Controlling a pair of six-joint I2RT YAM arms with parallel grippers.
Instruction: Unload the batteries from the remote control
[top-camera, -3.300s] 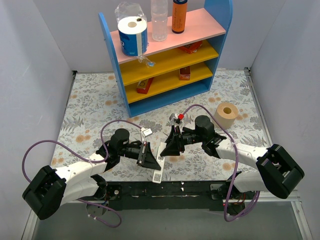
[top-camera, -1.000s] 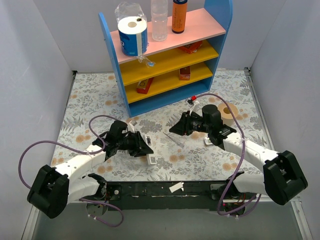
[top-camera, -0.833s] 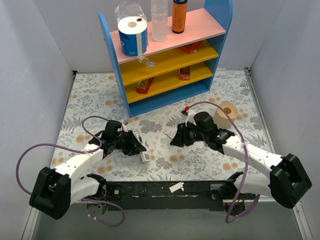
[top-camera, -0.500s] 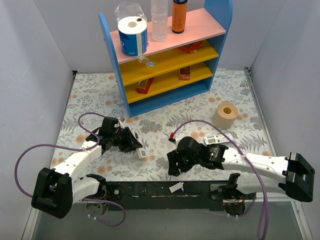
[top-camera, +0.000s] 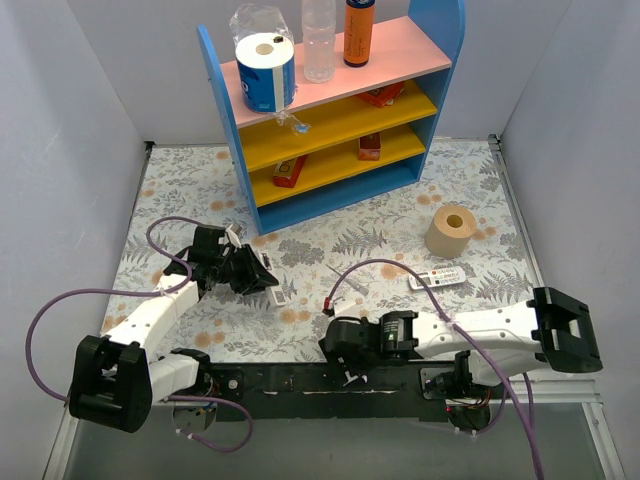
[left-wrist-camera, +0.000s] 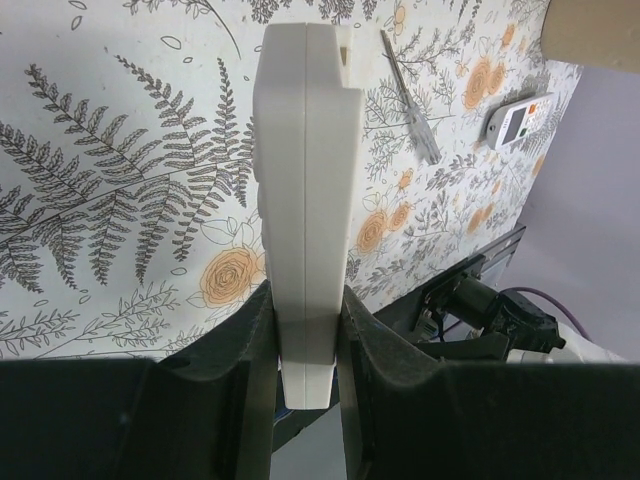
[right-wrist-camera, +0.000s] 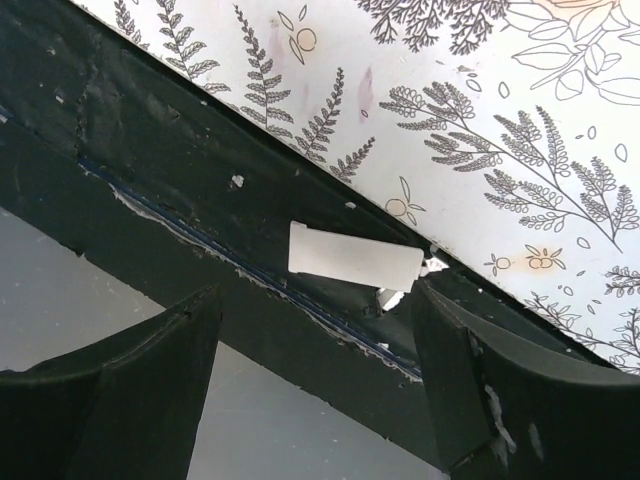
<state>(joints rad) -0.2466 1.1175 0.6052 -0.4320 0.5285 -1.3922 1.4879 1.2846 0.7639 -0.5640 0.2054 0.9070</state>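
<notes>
My left gripper (top-camera: 258, 277) is shut on a white remote control (top-camera: 279, 297), holding it edge-up above the floral mat. In the left wrist view the remote (left-wrist-camera: 303, 150) stands clamped between both fingers (left-wrist-camera: 245, 350), around my left gripper (left-wrist-camera: 304, 305). My right gripper (top-camera: 338, 352) is open over the black front rail. In the right wrist view my right gripper (right-wrist-camera: 315, 300) straddles a flat white cover piece (right-wrist-camera: 355, 262) lying on the rail, without touching it. No batteries show in any view.
A second small remote (top-camera: 440, 277) lies right of centre; it also shows in the left wrist view (left-wrist-camera: 515, 118). A thin grey stick (top-camera: 347, 280) lies mid-mat. A cardboard roll (top-camera: 452, 230) stands at the right. A blue shelf unit (top-camera: 335, 110) stands at the back.
My right arm has swung from mid-table down to the front rail, above the white cover piece. My left arm has drawn back and to the left with the remote still held.
</notes>
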